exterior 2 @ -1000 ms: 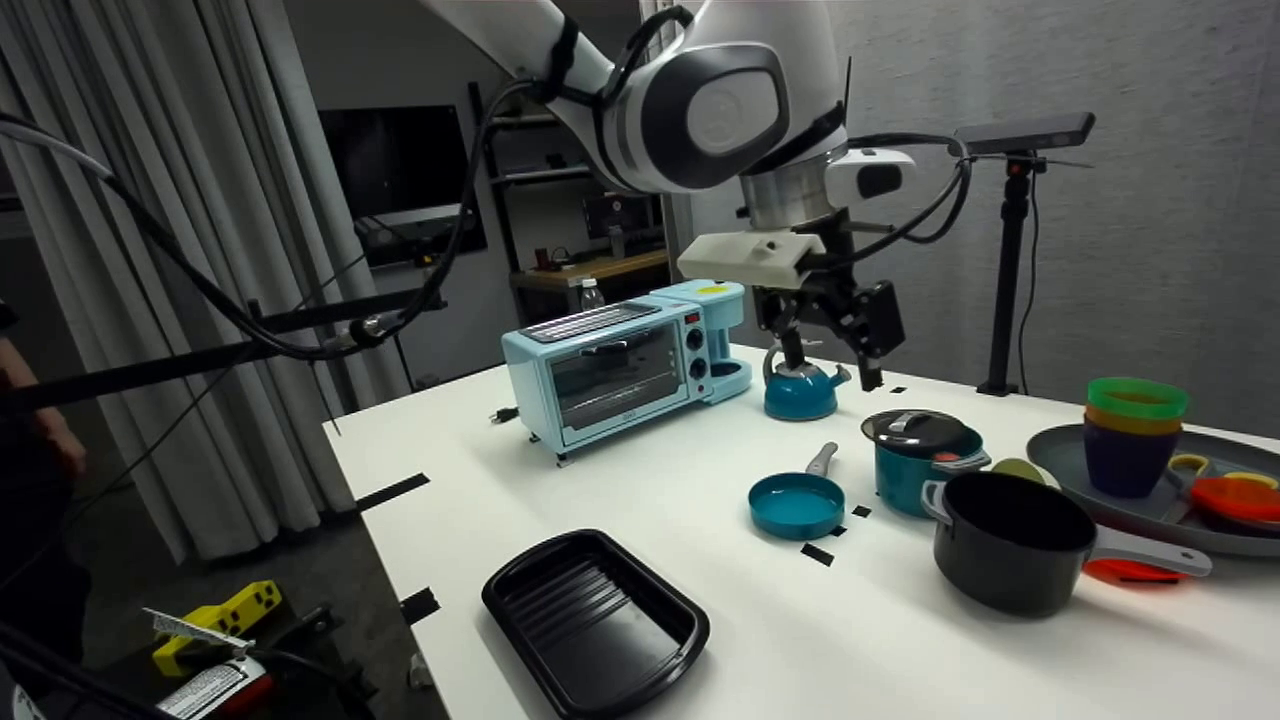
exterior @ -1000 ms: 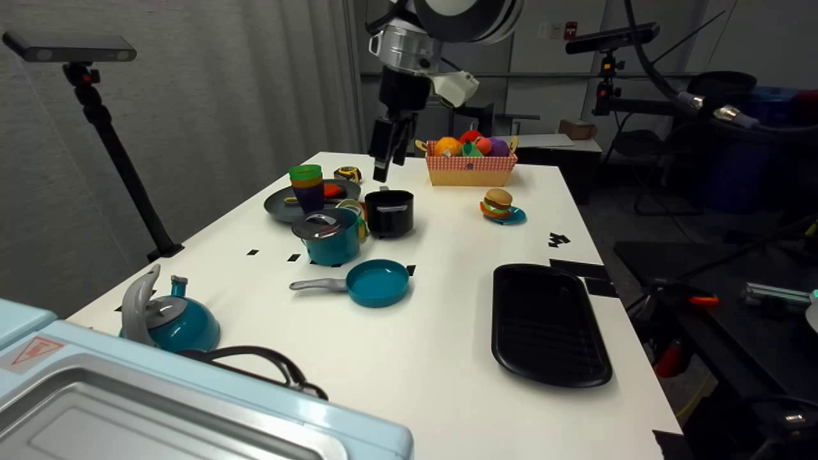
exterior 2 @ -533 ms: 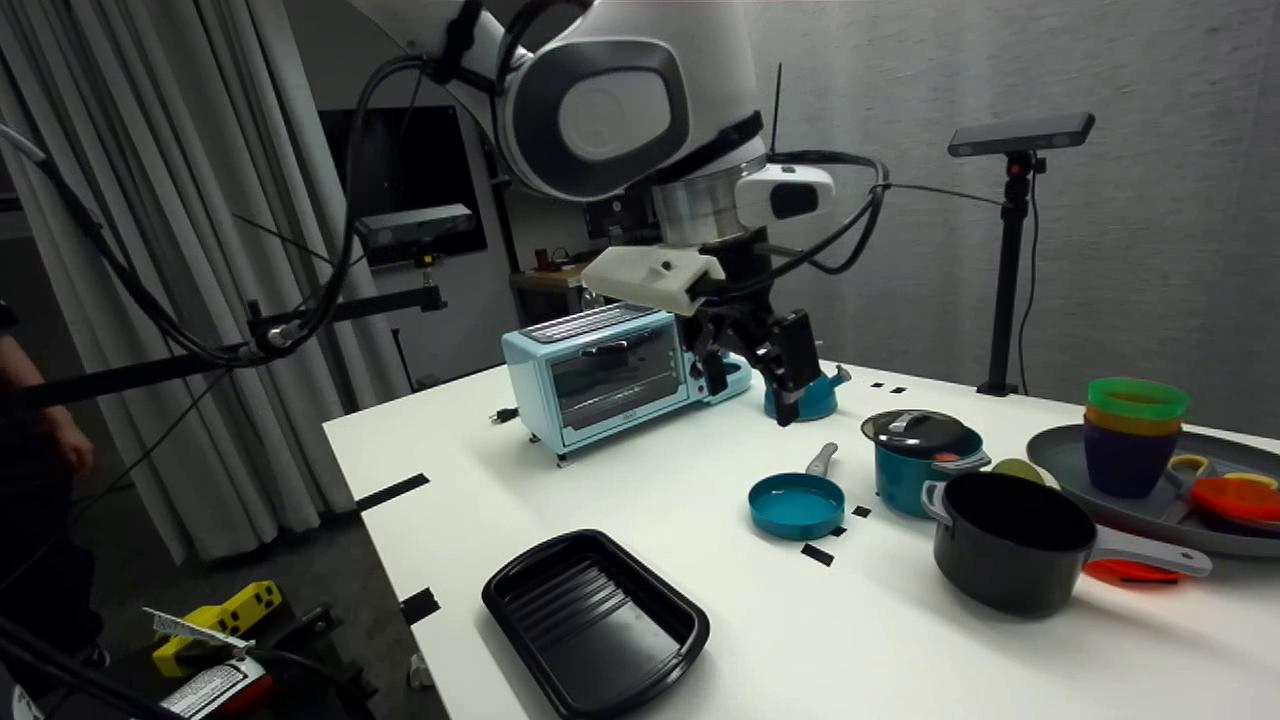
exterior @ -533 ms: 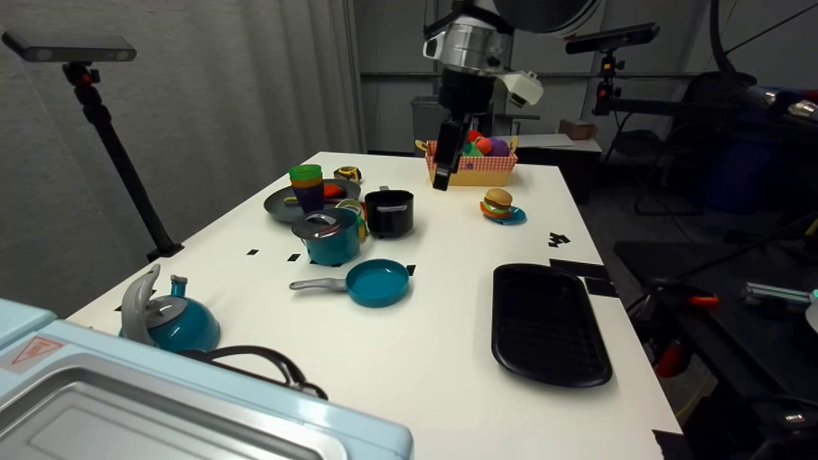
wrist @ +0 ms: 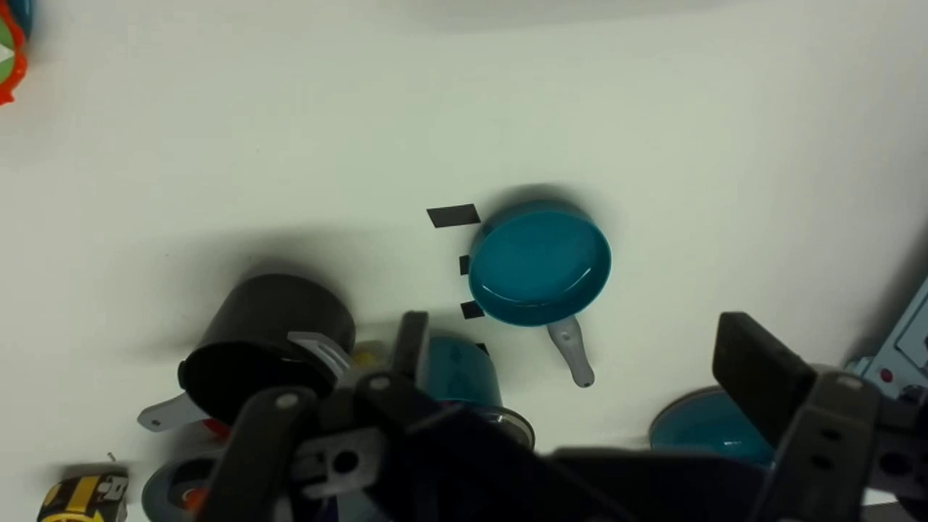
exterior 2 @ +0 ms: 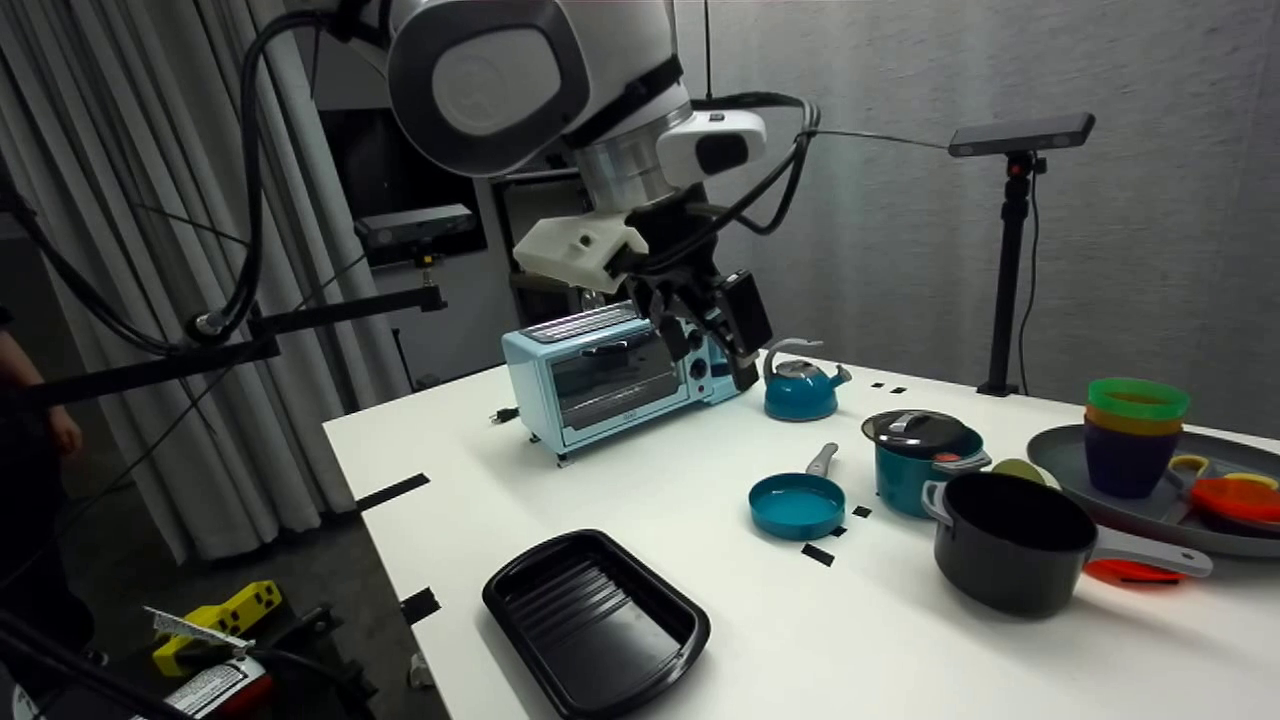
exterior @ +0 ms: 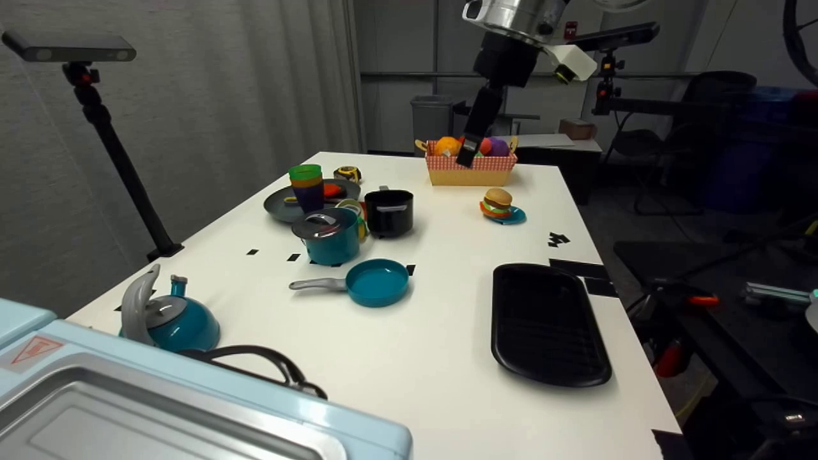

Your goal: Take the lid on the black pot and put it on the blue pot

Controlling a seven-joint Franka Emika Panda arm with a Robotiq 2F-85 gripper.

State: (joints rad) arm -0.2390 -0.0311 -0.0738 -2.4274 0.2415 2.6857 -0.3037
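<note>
A grey curtain (exterior 2: 90,120) hangs in folds along the dim side of the room in an exterior view. The white table (exterior: 441,409) stretches across both exterior views. Over it reaches the arm (exterior 2: 490,80), its gripper (exterior 2: 711,362) raised clear of the surface, jaws wide apart. Past the table stand a chair (exterior: 719,89) and a bin (exterior: 431,121); a camera stand (exterior: 121,150) rises at the table's edge. The oven (exterior 2: 600,385), pale blue, takes one end of the table, and the basket (exterior: 473,176), filled with fruit (exterior: 447,146), stands toward the opposite end. The tray (exterior: 546,332), black and ribbed, lies near a long edge; near the opposite edge a grey platter (exterior 2: 1055,445) carries stacked cups (exterior 2: 1130,455). The black pot (exterior 2: 1005,565) stands upright, its dark inside in view, just beside the blue pot (exterior 2: 905,485). The kettle (exterior 2: 800,400) is near the oven, the pan (exterior: 377,284) near the blue pot. The lid (exterior 2: 915,434) rests on the blue pot, set off-centre and overhanging the rim on one side. A burger (exterior: 497,199) is at a small teal plate (exterior: 517,216); whether wholly on it, I cannot tell. Black tape (exterior: 569,267) marks the table in scattered pieces, some just beside the pan.
</note>
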